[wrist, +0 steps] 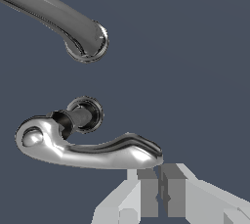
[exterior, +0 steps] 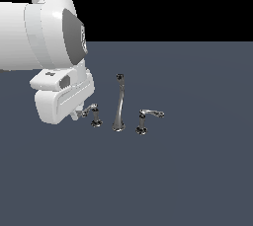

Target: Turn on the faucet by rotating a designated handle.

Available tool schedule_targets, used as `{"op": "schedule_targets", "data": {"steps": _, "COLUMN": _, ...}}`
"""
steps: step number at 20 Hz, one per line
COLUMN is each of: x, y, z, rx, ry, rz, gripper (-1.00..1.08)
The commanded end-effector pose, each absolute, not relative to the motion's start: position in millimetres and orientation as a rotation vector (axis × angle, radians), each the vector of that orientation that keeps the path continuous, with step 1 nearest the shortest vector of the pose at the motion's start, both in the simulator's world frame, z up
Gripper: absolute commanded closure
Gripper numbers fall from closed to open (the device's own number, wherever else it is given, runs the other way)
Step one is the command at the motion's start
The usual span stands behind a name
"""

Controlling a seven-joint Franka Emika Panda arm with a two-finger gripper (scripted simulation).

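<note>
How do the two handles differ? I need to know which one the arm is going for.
The left handle points its lever toward the exterior view's left, with the gripper at its tip; the right handle points right and stands apart from the arm, beyond the spout. Both are short chrome posts with dark base rings.

Even flat simulator light, no cast shadows; sharp render, bright chrome highlights, black backdrop.

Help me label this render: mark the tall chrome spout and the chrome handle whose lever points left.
tall chrome spout [exterior: 119, 104], exterior view, mid-stem.
chrome handle with leftward lever [exterior: 96, 115], exterior view, upright post.
</note>
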State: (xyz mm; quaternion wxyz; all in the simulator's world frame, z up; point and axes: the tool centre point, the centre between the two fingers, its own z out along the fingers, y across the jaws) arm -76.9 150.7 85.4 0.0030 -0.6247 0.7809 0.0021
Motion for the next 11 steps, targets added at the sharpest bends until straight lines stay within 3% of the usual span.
{"op": "schedule_targets", "data": {"steps": 1, "x": -76, "y": 145, "z": 85, "rx": -1.956, "ry": 2.452, "rz": 0.009, "gripper": 1.08}}
{"op": "schedule_targets", "data": {"steps": 11, "x": -73, "y": 83, "z": 86, "rx": -1.922, "ry": 2.485, "rz": 0.001, "gripper": 1.08}}
